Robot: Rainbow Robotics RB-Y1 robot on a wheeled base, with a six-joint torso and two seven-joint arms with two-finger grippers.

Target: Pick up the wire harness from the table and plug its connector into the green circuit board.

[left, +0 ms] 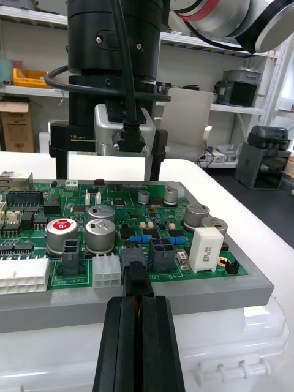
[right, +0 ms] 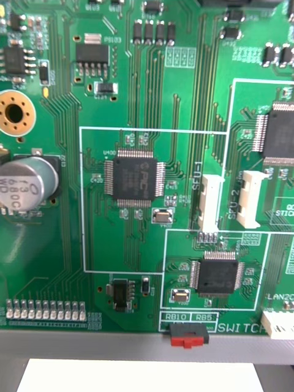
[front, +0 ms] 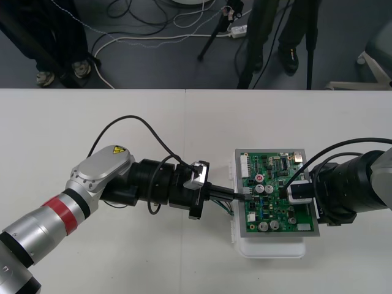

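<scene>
Left claw (left: 139, 304), pinched shut on the harness plug (left: 136, 275) at the edge of the board (front: 275, 214) (right claw (front: 295, 193) is lowered open at the far edge), may jam it if tilted.

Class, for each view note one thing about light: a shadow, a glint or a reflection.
Front view: the left arm glints on its silver shell and throws a soft shadow on the table. Left wrist view: light shines off the white base below the left hand. Right wrist view: no hard shadows on the board, a sheen on the capacitor.
</scene>
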